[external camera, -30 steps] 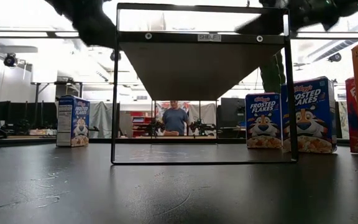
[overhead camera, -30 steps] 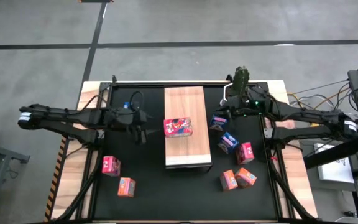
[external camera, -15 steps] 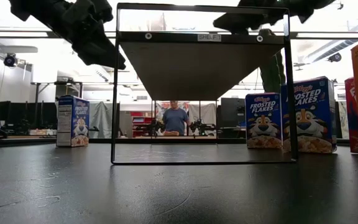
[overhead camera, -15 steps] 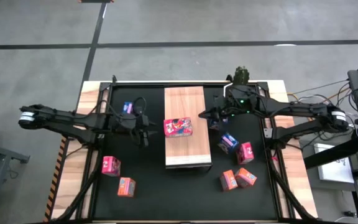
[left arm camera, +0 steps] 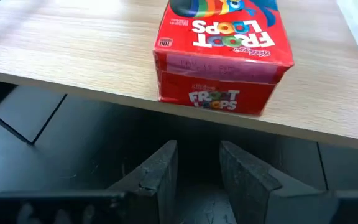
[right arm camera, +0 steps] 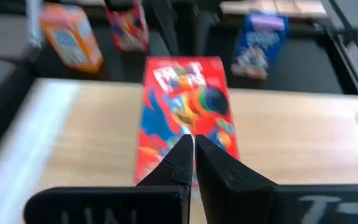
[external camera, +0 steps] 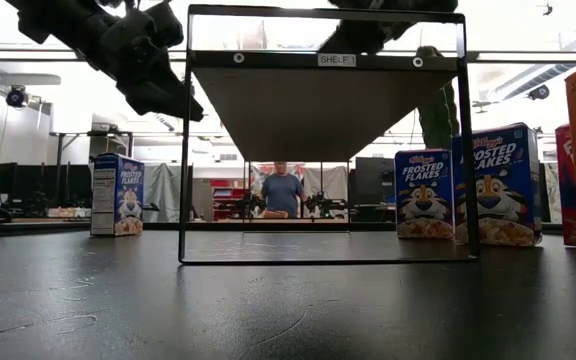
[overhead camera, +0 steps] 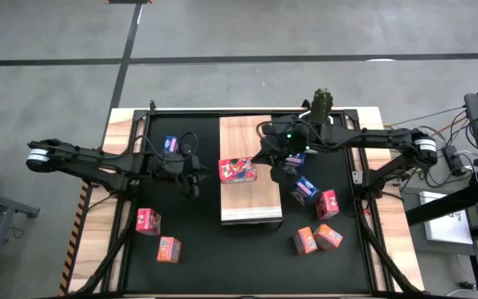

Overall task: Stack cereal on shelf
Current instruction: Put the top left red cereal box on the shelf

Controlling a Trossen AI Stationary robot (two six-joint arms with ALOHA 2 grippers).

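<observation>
Lying flat on the grained wooden shelf [overhead camera: 246, 137], a red cardboard cereal box [overhead camera: 237, 169]; right claw [right arm camera: 193, 163] pressed together.

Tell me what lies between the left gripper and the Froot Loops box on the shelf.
Nothing but the shelf edge. In the left wrist view the left gripper faces the Froot Loops box across bare black mat; no other box lies between.

red box [left arm camera: 222, 56]: "FROOT LOOPS" | blue boxes [external camera: 493, 185]: "Kellogg's FROSTED FLAKES" | shelf frame tag [external camera: 336, 60]: "SHELF"
</observation>
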